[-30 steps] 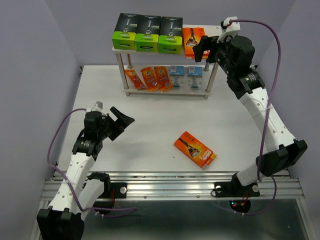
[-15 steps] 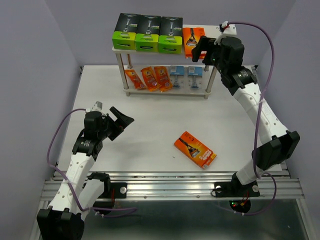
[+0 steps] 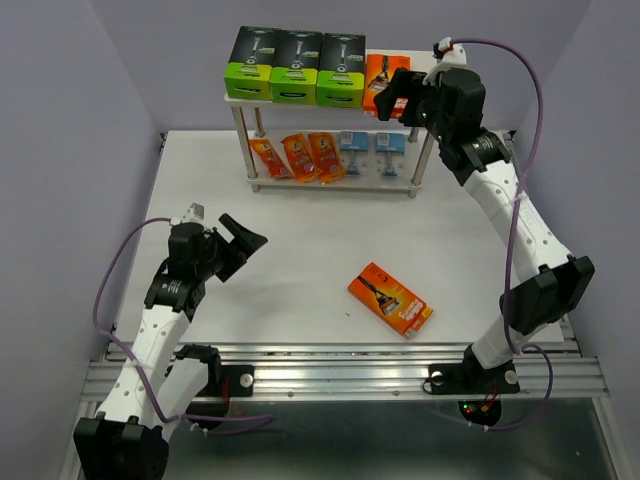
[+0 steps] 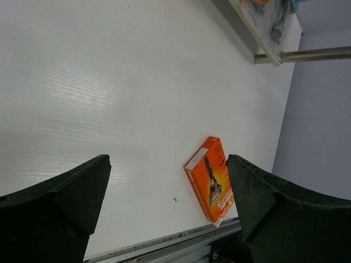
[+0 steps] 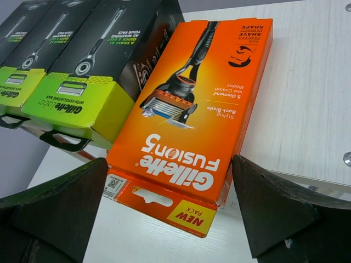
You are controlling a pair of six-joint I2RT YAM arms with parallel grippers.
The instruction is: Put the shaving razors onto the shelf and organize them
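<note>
At the left we see the left gripper (image 3: 247, 232) held over the white worktop (image 3: 300, 250), its jaws spread wide with nothing between them. In the left wrist view only bare worktop and a distant orange box lie between the two dark fingers (image 4: 60, 203). At the back of the worktop stands the shelf (image 3: 300, 186), and we read its top board from the left. It carries three black-and-lime-green boxes (image 3: 296, 65) in a tight row, then a flat orange box (image 5: 192, 109) just beside the third of them. The near end of this box sticks out a little past the board's edge. On the lower board three orange foil packets (image 3: 298, 155) lie at the left, and two clear-blue blister packs (image 3: 370, 150) lie to their right. A second flat orange box (image 3: 390, 298) lies flat and askew on the open worktop, towards the near right and well apart from the shelf and from both arms. At the right, the right gripper (image 3: 393, 93) is up at the top board, facing the orange box there. Its jaws stand wide apart, one on either side of the box's near end in the right wrist view. We cannot tell whether either finger touches the box.
</note>
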